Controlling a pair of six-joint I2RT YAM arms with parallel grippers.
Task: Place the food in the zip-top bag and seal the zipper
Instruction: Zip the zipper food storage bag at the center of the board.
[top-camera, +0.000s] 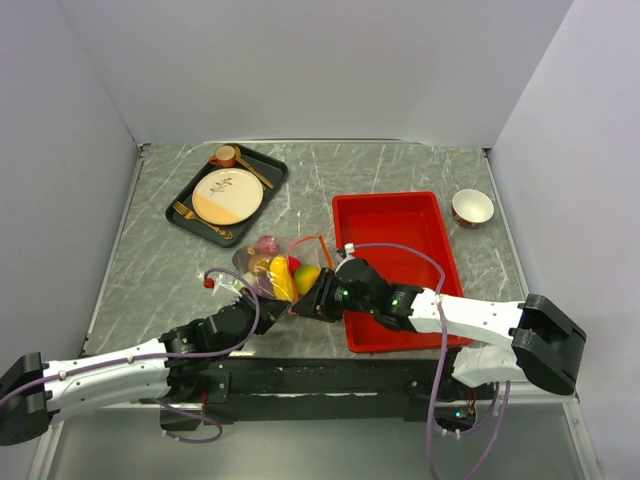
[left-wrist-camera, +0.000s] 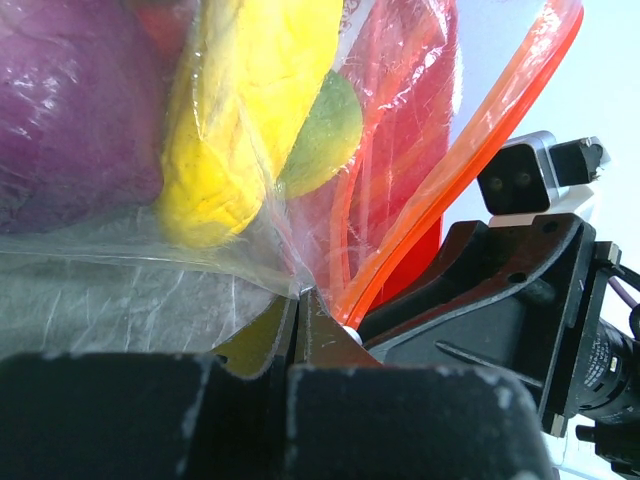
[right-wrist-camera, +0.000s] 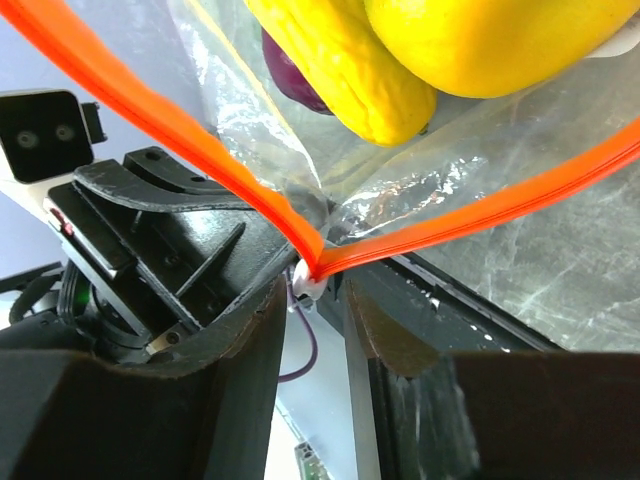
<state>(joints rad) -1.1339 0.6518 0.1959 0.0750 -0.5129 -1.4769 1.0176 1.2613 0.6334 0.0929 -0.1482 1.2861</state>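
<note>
Right wrist, zipper (right-wrist-camera: 200, 150) end between right end effector (right-wrist-camera: 315, 300) fingers (right-wrist-camera: 250, 345)

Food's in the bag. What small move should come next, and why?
Probably close the right tool on the white tab, ready to slide it. The zipper spreads in two strips, so the zip-top bag is unsealed; the tab sits between open jaws, and the left tool pinches the bag's corner.

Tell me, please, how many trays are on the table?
2. A dark tray sits at the back left, carrying the plate; a red tray lies right of centre, beside the zip-top bag. The right arm covers part of the red tray; no other seems hidden.
</note>
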